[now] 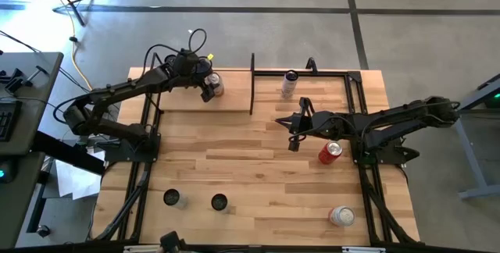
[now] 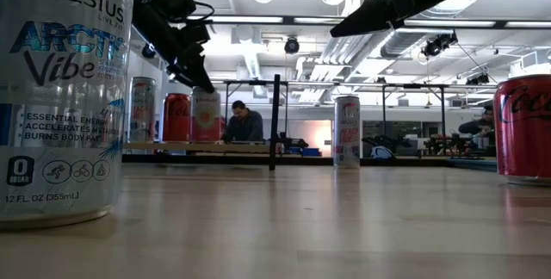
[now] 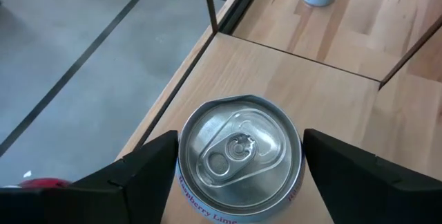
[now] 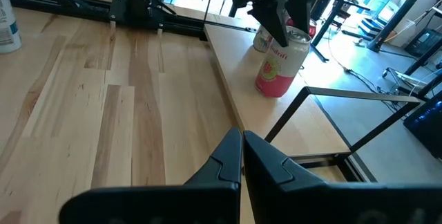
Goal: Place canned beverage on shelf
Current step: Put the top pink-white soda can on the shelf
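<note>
Basically done: can (image 3: 239,156) stands on the shelf (image 1: 234,97), left end effector (image 1: 209,87) spread around it, only backing away left; right end effector (image 1: 293,132) pressed together.

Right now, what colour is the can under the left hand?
Pink and white can, clearest in the right wrist view.

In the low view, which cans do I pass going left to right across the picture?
Celsius can close to the camera → slim can on the shelf → red can → pink-and-white can under the left gripper → slim white can on the table → red can at the right edge.
</note>
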Controlling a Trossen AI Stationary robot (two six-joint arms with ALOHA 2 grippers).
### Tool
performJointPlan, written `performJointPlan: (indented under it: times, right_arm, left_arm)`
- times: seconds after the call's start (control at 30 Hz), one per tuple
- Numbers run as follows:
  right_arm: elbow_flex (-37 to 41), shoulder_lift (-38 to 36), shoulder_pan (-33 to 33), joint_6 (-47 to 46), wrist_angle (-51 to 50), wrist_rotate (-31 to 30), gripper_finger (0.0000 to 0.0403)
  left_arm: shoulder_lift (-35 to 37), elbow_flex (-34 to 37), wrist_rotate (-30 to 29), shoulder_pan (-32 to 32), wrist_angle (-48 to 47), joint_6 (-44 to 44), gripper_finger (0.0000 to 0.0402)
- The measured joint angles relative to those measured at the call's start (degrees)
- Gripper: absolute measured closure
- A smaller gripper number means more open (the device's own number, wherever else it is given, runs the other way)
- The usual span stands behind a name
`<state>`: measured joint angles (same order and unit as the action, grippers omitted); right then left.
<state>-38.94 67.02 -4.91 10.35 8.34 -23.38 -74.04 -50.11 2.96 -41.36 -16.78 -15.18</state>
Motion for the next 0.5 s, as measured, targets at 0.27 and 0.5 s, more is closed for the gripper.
performJointPlan:
  times: [0.27,0.5]
  right_arm:
    - [0.00,0.00,0.02,-0.02,0.00,0.30,0.0403]
    - [0.00,0.00,0.02,-0.02,0.00,2.28,0.0403]
  left_arm:
    - [-0.11,-1.18,-3.43,0.00,-0.72,-0.15,0.0101]
    - [-0.04,-6.50,-5.44,0.20,-4.43,-0.09,0.0100]
